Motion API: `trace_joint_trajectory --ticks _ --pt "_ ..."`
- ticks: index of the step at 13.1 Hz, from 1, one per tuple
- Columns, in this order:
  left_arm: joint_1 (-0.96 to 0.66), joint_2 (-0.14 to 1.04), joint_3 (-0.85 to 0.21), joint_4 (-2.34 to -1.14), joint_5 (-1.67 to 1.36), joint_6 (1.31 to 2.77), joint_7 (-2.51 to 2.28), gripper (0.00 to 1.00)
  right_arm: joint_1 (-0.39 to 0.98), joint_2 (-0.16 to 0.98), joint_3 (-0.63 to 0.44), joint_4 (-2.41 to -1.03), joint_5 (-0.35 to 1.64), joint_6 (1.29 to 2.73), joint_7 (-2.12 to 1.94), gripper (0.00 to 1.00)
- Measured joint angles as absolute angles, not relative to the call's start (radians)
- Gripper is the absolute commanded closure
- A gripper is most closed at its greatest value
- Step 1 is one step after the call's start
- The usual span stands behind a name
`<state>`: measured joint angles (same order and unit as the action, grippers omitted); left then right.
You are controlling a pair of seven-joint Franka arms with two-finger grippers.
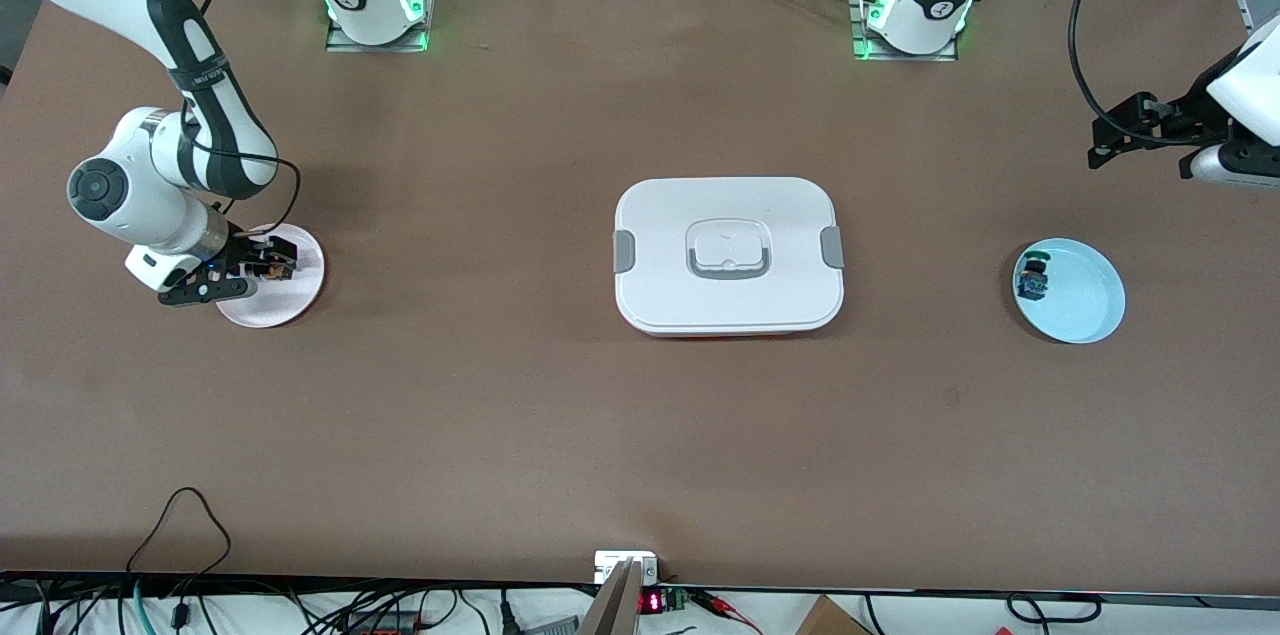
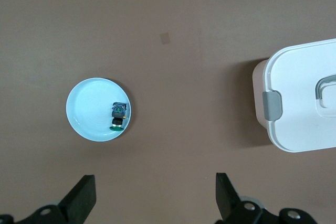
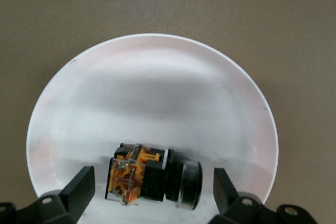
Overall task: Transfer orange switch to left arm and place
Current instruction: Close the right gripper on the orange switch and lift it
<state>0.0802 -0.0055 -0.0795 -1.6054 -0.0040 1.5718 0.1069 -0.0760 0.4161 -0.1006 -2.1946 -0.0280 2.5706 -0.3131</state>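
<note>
The orange switch (image 3: pixel 149 177), a small black part with orange pieces and a silver cap, lies on its side in a pale pink plate (image 3: pixel 157 87) toward the right arm's end of the table. My right gripper (image 3: pixel 152 186) is low over that plate (image 1: pixel 305 290), open, one finger on each side of the switch (image 1: pixel 272 265), with a gap on both sides. My left gripper (image 2: pixel 155 198) hangs open and empty high over bare table at the left arm's end. The white lidded box (image 1: pixel 728 255) sits mid-table between the two plates.
A light blue plate (image 1: pixel 1090 300) toward the left arm's end holds a small black piece with blue and green parts (image 1: pixel 1035 277). The left wrist view shows that plate (image 2: pixel 86 108) and the box's clip end (image 2: pixel 302 98). Cables lie along the table's front edge.
</note>
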Motion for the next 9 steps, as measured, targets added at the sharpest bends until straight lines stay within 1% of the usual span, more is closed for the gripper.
trace_joint_trajectory --ticks 4,5,6,7,9 --pt "0.082 -0.006 -0.077 -1.605 -0.004 1.572 0.107 0.0 -0.076 0.432 -0.101 -2.225 -0.028 2.654 -0.313 0.0" --pt "0.082 -0.006 -0.077 -1.605 -0.004 1.572 0.107 0.0 -0.076 0.436 -0.101 -2.235 -0.028 2.673 -0.313 0.04" --pt "0.082 -0.006 -0.077 -1.605 -0.004 1.572 0.107 0.0 -0.076 0.438 -0.101 -2.242 -0.028 2.684 -0.313 0.22" --pt "0.082 -0.006 -0.077 -1.605 -0.004 1.572 0.107 0.0 -0.076 0.438 -0.101 -2.245 -0.028 2.687 -0.313 0.38" --pt "0.082 -0.006 -0.077 -1.605 -0.004 1.572 0.107 0.0 -0.076 0.436 -0.1 -2.245 -0.028 2.686 -0.314 0.66"
